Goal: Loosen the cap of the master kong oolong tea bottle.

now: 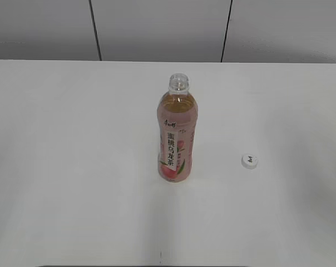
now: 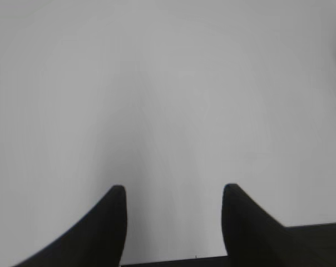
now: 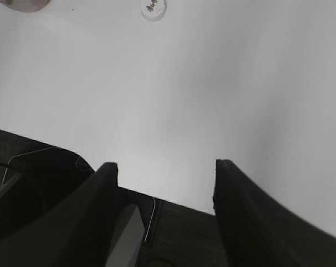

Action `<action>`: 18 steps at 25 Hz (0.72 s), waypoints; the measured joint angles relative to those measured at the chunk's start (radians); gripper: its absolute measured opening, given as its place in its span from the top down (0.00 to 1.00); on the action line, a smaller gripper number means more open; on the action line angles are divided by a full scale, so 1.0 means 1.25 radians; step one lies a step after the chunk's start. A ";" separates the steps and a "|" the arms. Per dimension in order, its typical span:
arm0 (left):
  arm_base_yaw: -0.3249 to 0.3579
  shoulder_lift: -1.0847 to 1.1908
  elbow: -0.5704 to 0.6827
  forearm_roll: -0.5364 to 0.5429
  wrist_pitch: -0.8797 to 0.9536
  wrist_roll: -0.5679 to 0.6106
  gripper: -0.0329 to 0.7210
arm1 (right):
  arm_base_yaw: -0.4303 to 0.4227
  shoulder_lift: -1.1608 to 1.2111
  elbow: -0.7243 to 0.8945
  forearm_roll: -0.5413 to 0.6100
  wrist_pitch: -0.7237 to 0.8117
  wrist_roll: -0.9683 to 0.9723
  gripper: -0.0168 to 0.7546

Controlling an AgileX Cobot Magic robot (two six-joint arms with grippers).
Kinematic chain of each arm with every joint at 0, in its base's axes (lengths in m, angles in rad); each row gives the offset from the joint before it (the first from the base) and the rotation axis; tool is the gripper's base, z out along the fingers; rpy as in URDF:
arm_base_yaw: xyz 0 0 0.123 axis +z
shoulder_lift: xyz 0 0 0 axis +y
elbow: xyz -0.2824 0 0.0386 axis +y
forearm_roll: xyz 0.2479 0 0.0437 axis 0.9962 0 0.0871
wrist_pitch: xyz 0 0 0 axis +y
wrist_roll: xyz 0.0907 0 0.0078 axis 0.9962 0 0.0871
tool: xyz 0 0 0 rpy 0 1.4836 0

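The master kong oolong tea bottle [image 1: 177, 133] stands upright in the middle of the white table, its neck open with no cap on it. Its pink base edge shows at the top left of the right wrist view [image 3: 29, 4]. The white cap [image 1: 250, 161] lies flat on the table to the bottle's right, apart from it; it also shows in the right wrist view [image 3: 153, 8]. My left gripper [image 2: 173, 189] is open and empty over bare table. My right gripper [image 3: 163, 164] is open and empty near the table's front edge. Neither gripper shows in the exterior view.
The white table [image 1: 73, 167] runs back to a grey panelled wall [image 1: 157, 28]. The dark front edge of the table and the robot base show in the right wrist view [image 3: 40, 183].
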 joint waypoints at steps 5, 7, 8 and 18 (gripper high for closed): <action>-0.018 -0.081 0.009 -0.001 0.013 0.014 0.50 | 0.000 -0.196 0.063 -0.006 0.018 0.027 0.44; -0.026 -0.128 0.009 -0.001 0.013 0.014 0.51 | 0.000 -0.277 0.089 -0.019 0.030 0.028 0.44; -0.027 -0.149 0.009 -0.001 0.014 0.014 0.51 | 0.000 -0.317 0.105 -0.028 0.036 0.029 0.44; -0.032 -0.288 0.010 -0.003 0.019 0.014 0.51 | 0.000 -0.684 0.266 -0.097 0.043 0.032 0.44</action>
